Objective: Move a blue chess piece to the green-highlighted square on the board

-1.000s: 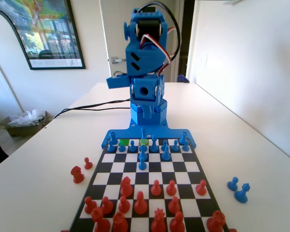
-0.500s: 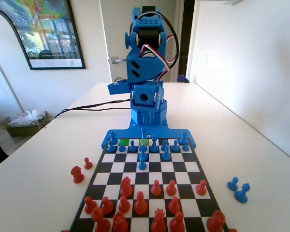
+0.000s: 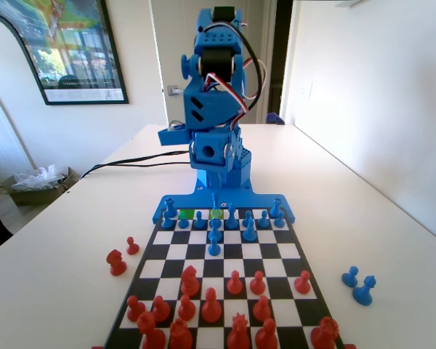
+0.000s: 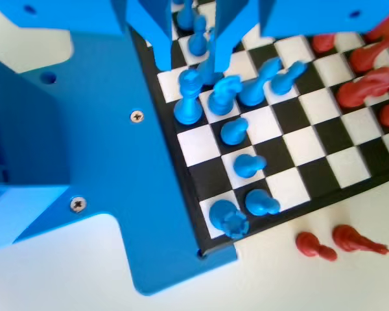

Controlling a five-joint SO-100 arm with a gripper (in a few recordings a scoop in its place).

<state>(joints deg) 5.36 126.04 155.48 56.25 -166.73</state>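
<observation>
Gripper [image 4: 188,39] jaws cut off by wrist view's top edge, nearly shut, nothing between, above blue back rows. Blue chess piece [image 3: 232,216] at board [image 3: 299,280] far edge, tiny, hard to distinguish among pawns. Green-highlighted square [image 3: 216,214] visible from fixed view, just left of it.

Green-highlighted square [image 3: 216,214] hemmed by blue pieces [image 3: 232,219] (back rows crowded); mid-board rows open.

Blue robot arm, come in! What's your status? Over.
Gripper nearly shut, low over the blue back rows, holding nothing. Green-highlighted square free. Neighbouring blue pieces crowd the jaws.
</observation>
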